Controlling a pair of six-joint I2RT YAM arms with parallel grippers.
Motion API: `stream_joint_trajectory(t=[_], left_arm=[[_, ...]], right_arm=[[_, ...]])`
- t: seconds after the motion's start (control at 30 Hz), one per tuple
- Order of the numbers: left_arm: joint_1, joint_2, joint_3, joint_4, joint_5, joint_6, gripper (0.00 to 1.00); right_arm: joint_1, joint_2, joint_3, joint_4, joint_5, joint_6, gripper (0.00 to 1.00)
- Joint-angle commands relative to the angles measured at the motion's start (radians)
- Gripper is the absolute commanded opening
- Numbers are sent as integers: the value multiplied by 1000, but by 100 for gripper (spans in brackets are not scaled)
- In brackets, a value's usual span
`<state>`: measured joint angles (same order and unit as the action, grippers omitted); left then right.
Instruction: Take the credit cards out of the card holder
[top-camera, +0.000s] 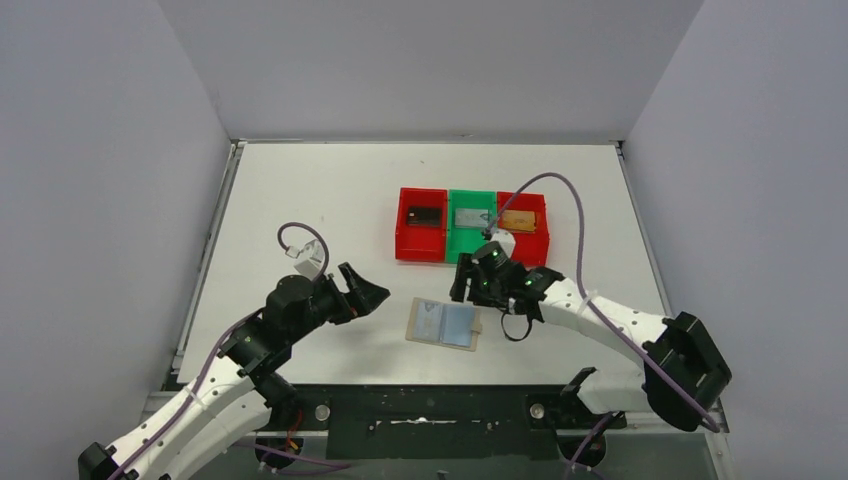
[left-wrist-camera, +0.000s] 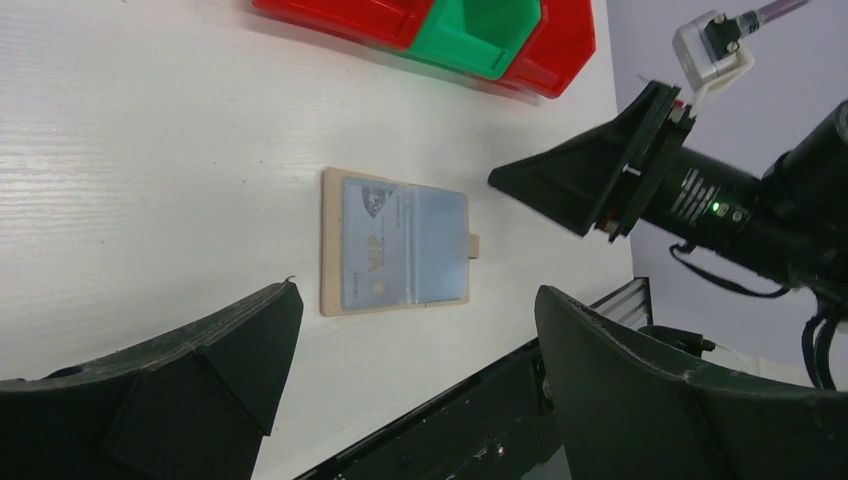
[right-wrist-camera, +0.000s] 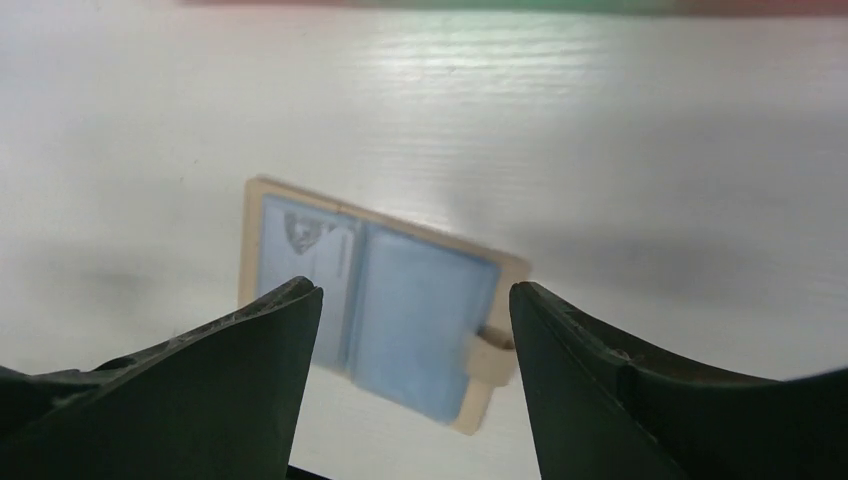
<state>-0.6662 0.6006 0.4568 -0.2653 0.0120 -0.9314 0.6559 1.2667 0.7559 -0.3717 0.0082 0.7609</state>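
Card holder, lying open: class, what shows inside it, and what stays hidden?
In the card holder, one panel shows a pale blue card with a crest and VIP lettering. The other panel looks plain blue; whether cards sit there or underneath is hidden.

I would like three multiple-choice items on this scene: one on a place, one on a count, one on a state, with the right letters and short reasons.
1. Where does the card holder lie?
A. on the table, in front of the trays
B. inside a tray
C. leaning on the wall
2. How many trays are red?
A. one
B. two
C. three
3. The card holder is:
A. folded shut
B. standing on edge
C. open flat
Answers: A, it rests on bare table; B, two red flank one green; C, both blue panels face up.
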Motion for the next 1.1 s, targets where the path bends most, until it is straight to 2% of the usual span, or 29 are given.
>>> stream_joint_trajectory(t=[0.0, 0.2, 0.4, 0.67, 1.07], left_arm=[[4, -2, 36, 54, -11, 2, 88], [5, 22, 41, 53, -4, 0, 86], [4, -3, 41, 17, -19, -3, 85], [3, -96, 28, -32, -115, -43, 83], [3, -163, 29, -88, -174, -60, 83]], right_arm=[[194, 30, 57, 10, 217, 213, 69], [311, 138, 103, 42, 280, 278, 65], [347, 272, 218, -48, 318, 270, 64], [383, 391, 320, -130, 341, 252, 63], [405, 515, 351, -193, 333, 256, 59]])
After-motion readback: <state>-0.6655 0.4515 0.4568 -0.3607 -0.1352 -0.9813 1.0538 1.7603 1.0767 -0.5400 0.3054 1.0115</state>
